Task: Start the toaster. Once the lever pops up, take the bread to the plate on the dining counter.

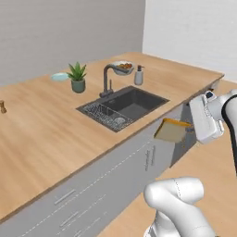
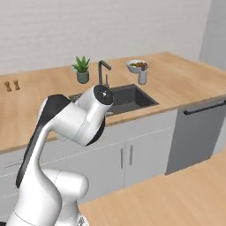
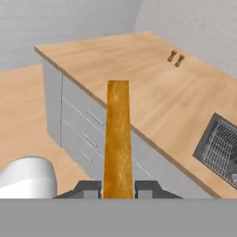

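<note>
Edge-on, tan bread (image 3: 117, 139) clamped in tool (image 3: 118, 189).

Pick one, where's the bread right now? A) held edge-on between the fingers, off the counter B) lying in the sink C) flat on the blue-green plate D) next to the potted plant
A: in the hand view the bread stands edge-on between the two fingers, and the left base view shows it in the air in front of the cabinets, off the counter.

Glossy white arm (image 2: 66, 128), dark joints
</note>
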